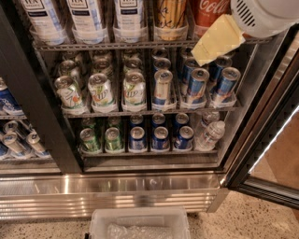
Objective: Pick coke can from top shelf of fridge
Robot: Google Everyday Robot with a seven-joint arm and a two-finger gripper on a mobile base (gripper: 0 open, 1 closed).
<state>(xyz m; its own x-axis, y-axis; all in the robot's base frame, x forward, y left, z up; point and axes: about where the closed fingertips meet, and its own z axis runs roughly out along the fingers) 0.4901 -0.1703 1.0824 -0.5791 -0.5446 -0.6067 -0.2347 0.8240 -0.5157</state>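
Observation:
A red coke can [209, 10] with white script stands at the right end of the top shelf [107, 45], a dark wire rack with clear cup holders, inside the fridge [112, 193]. Only its lower part shows below the picture's top edge. My gripper [216, 41], pale yellow under a white arm housing, reaches in from the upper right. It sits directly in front of the coke can's base and covers part of it.
A gold can [170, 16] stands left of the coke can, then several white tea cans [88, 16]. Lower racks hold 7up cans [100, 88], blue cans [196, 84] and water bottles [210, 135]. The open door [275, 140] stands at right. A clear plastic bin [138, 224] sits on the floor.

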